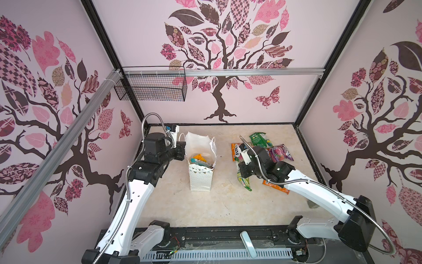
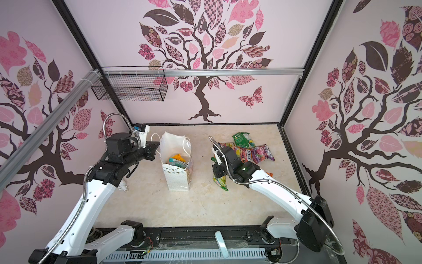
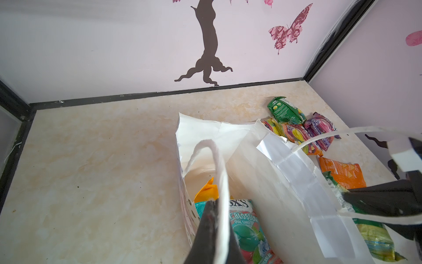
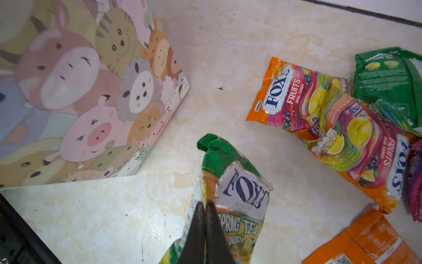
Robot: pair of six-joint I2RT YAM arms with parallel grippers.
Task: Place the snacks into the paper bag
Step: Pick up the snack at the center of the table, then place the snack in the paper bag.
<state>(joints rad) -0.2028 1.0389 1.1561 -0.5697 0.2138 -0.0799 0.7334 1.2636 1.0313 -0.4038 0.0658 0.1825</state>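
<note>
Pinching the green Fox's Spring Tea pouch (image 4: 242, 192) by its edge, the right tool (image 4: 205, 205) held it at lower centre, likely bound for the paper bag (image 1: 201, 178) standing mid-frame in a top view. The left tool (image 3: 213, 205) clamped the bag's string handle (image 3: 222, 173), probably steadying its mouth; Fox's Fruits pouches (image 4: 296, 98) lay on the tabletop (image 4: 228, 57) at right.

Both top views looked down from high above the near edge, wrist views sat close, all four shared the paper bag (image 1: 201, 178) and snacks (image 1: 258, 138).
</note>
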